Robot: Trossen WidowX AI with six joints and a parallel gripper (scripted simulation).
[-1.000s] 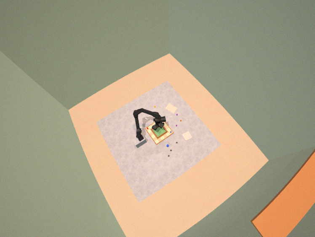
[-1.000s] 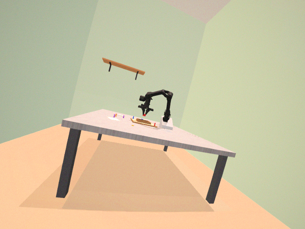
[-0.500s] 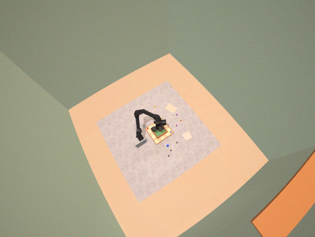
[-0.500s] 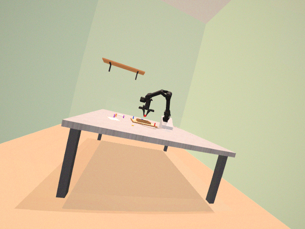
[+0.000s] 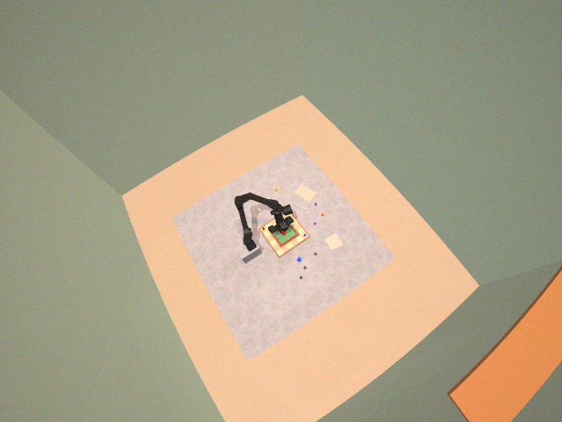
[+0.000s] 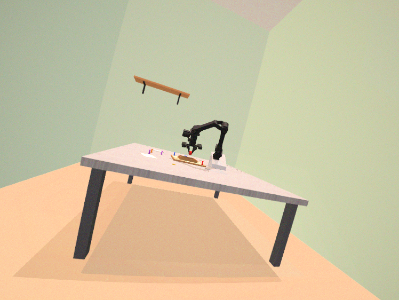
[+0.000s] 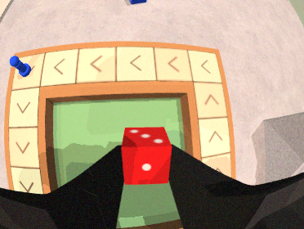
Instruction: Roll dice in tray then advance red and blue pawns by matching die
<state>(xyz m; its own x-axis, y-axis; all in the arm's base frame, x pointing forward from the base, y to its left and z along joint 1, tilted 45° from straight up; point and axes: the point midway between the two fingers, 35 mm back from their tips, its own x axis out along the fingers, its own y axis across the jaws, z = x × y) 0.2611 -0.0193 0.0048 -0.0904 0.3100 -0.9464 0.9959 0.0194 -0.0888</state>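
My gripper [image 5: 282,230] [image 6: 190,152] [image 7: 145,151] is shut on the red die [image 7: 146,157], above the green-floored tray [image 5: 288,237] [image 6: 186,158] [image 7: 94,116] in the middle of the board [image 5: 279,253] [image 7: 98,65]. Three pips show on the die's top and one on its side in the wrist view. The blue die [image 5: 298,259] [image 7: 138,1] lies on the table outside the board. The blue pawn [image 5: 304,235] [image 6: 174,154] [image 7: 21,67] stands on a corner square. The red pawn [image 5: 263,228] [image 6: 202,163] stands at another corner, out of the wrist view.
Two pale cards [image 5: 305,192] [image 5: 333,242] lie beyond the board. Purple pawns [image 5: 315,203] [image 5: 315,223] and an orange pawn [image 5: 322,214] stand near them. Dark pieces [image 5: 315,253] [image 5: 304,267] lie near the blue die. A yellow disc [image 5: 276,190] [image 6: 173,164] lies on the table.
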